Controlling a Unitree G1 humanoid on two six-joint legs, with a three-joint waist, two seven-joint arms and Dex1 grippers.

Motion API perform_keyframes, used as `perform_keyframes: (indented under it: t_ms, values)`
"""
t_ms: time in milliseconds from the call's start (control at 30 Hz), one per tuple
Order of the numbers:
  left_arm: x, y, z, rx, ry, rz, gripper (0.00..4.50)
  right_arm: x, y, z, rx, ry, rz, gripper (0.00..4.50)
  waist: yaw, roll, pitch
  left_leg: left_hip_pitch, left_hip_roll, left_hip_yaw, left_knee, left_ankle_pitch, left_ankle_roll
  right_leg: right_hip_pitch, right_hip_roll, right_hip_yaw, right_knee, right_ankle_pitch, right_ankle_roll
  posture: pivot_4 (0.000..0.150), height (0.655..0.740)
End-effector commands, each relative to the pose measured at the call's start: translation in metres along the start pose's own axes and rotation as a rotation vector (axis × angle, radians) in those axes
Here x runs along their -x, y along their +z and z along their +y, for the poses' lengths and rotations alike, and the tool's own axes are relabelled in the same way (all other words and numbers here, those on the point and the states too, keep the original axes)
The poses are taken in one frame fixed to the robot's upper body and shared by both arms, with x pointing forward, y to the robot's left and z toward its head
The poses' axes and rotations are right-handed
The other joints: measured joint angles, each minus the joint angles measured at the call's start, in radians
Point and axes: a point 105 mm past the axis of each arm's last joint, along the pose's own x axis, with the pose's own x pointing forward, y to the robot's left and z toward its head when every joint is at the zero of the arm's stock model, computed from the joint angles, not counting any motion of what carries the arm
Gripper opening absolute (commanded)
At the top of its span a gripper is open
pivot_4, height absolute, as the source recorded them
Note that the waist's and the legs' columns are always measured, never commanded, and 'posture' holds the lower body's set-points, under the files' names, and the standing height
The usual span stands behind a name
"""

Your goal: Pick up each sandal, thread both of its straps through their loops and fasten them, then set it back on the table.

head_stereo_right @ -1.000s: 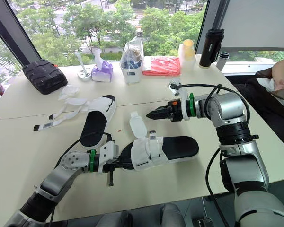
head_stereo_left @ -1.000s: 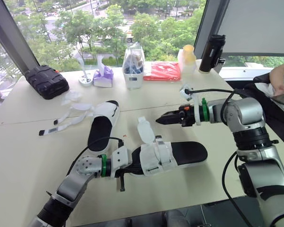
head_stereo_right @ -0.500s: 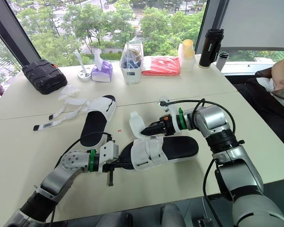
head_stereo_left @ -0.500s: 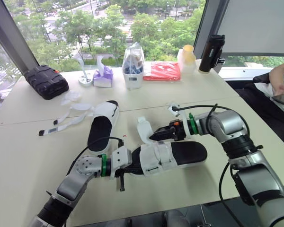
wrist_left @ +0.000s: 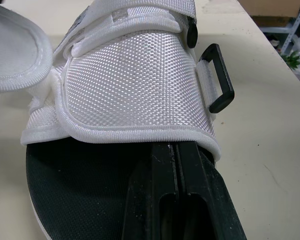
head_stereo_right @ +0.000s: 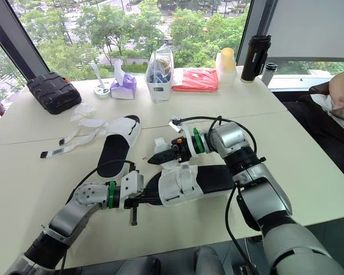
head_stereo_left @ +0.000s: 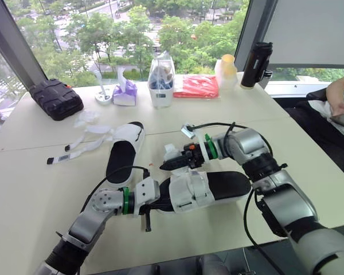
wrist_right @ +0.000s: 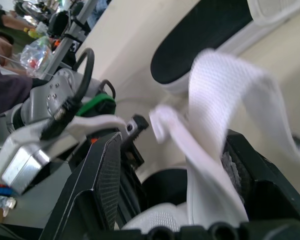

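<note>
Swinging in from the right over the last second, the right tool [head_stereo_left: 163, 165] has crossed above the near sandal [head_stereo_left: 223, 186] and now sits at its loose strap [head_stereo_left: 171, 153], which a second ago stood free and upright with nothing near it. That strap still points away from the sandal's white upper, toward the window. In the right wrist view the strap runs between the two black fingers [wrist_right: 106, 175], which stand well apart on either side of it; no squeeze on the fabric can be made out.

The near sandal lies flat on the bench [head_stereo_left: 34, 189] and has not shifted, its black footbed facing up and its white woven upper [wrist_left: 135, 85] wrapped over the front half. The left tool [wrist_left: 176, 160] is at the sandal's toe end, as before. Its fingers are pressed together into one narrow bar that lies on the footbed and reaches in under the edge of the upper, so the tips are hidden. A black loop [wrist_left: 217, 80] sticks out from the side of the upper, with no strap through it.

The second sandal [head_stereo_left: 123, 154] lies beyond the near sandal and to its left, apart from it, with its undone straps [head_stereo_left: 80, 146] spread out further left. Well beyond the near sandal, a black pouch [head_stereo_left: 56, 98], a red packet [head_stereo_left: 196, 86] and a black bottle [head_stereo_left: 257, 64] stand along the window edge.
</note>
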Motion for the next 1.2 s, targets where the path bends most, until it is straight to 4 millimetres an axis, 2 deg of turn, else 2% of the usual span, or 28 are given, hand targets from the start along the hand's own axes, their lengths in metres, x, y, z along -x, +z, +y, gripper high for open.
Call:
perform_keyframes:
  t_ms: [33, 267, 567, 900, 1000, 1133, 1200]
  values:
    - [-0.002, -0.029, -0.012, 0.069, -0.020, 0.109, 0.00, -0.003, 0.015, 0.004, 0.033, 0.029, -0.028, 2.86, 0.000, 0.000, 0.000, 0.000, 0.000, 0.000, 0.000, 0.000, 0.000, 0.000, 0.000, 0.000, 0.000, 0.000, 0.000, 0.150, 0.7400]
    - [-0.002, -0.030, -0.012, 0.071, -0.013, 0.107, 0.00, -0.005, 0.031, 0.009, 0.044, 0.060, -0.059, 2.86, 0.000, 0.000, 0.000, 0.000, 0.000, 0.000, 0.000, 0.000, 0.000, -0.001, 0.000, 0.000, 0.001, 0.000, 0.000, 0.150, 0.7400]
    - [-0.003, -0.030, -0.013, 0.072, -0.016, 0.104, 0.00, 0.000, 0.055, 0.014, 0.066, 0.065, -0.116, 2.86, 0.000, 0.000, 0.000, 0.000, -0.001, 0.000, 0.000, 0.000, 0.000, -0.001, 0.000, 0.000, 0.001, 0.000, 0.000, 0.150, 0.7400]
    - [-0.004, -0.030, -0.014, 0.071, -0.018, 0.098, 0.00, 0.007, 0.073, 0.022, 0.089, 0.079, -0.162, 2.86, 0.000, 0.000, 0.000, -0.001, -0.001, 0.000, 0.000, 0.000, 0.000, -0.001, 0.000, 0.000, 0.001, 0.000, 0.000, 0.150, 0.7400]
    - [-0.004, -0.030, -0.014, 0.070, -0.021, 0.097, 0.00, 0.009, 0.079, 0.026, 0.100, 0.084, -0.175, 1.97, 0.000, 0.000, 0.000, -0.001, -0.001, 0.000, 0.000, 0.000, 0.000, -0.001, 0.000, 0.000, 0.001, 0.000, 0.000, 0.150, 0.7400]
    - [-0.004, -0.030, -0.014, 0.069, -0.023, 0.096, 0.00, 0.012, 0.079, 0.031, 0.103, 0.099, -0.175, 0.06, 0.000, 0.000, 0.000, -0.001, -0.002, 0.000, 0.000, 0.000, 0.000, -0.001, 0.000, 0.000, 0.001, 0.000, 0.000, 0.150, 0.7400]
    - [-0.004, -0.030, -0.014, 0.070, -0.023, 0.096, 0.00, 0.015, 0.077, 0.035, 0.105, 0.114, -0.169, 0.06, 0.000, 0.000, 0.000, -0.001, -0.001, 0.000, 0.000, 0.000, 0.000, -0.001, 0.000, 0.000, 0.001, 0.000, 0.000, 0.150, 0.7400]
